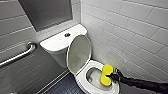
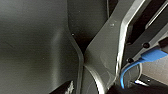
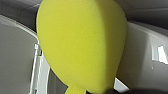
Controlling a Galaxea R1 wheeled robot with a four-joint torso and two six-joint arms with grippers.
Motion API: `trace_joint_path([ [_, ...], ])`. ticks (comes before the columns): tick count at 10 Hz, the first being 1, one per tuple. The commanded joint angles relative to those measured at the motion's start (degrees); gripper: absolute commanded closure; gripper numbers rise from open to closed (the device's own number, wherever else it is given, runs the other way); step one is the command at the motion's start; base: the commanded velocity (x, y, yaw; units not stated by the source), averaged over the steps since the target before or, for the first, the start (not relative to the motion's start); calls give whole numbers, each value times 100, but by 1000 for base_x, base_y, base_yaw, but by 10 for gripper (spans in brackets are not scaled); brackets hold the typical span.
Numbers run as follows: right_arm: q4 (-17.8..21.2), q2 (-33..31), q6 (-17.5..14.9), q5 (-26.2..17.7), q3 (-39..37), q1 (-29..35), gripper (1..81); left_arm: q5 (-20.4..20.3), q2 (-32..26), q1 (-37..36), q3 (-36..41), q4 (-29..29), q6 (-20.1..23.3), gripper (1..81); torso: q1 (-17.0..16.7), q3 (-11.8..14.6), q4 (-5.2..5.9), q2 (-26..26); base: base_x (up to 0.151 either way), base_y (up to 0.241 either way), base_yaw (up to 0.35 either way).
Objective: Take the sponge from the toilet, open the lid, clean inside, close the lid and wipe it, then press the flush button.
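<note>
Clenching sponge (image 1: 106,75) at waist, right pincer (image 1: 112,75) just beside; sponge over toilet (image 1: 81,82) bowl; lid (image 1: 78,53) upright

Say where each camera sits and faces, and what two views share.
Head view: high on the robot, facing forward and down at the white glossy ceramic toilet with its white oval plastic lid raised; the right arm's end effector holds the small bright yellow sponge at the bowl.
Left wrist view: on the left wrist, facing dark robot parts and a blue cable.
Right wrist view: on the right wrist, facing the sponge close up, toilet behind.
Shared: head and right wrist views both show sponge and toilet.
</note>
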Motion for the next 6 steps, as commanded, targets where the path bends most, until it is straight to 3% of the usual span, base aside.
trace_joint_path([
  [1,163,-544,77,162,466,202,811,531,10,168,148,48,47,10,0,0,0,2,0,0,0],
  [6,234,-1283,77,953,1283,-650,811,531,186,168,43,57,188,10,0,0,0,-2,0,0,0],
])
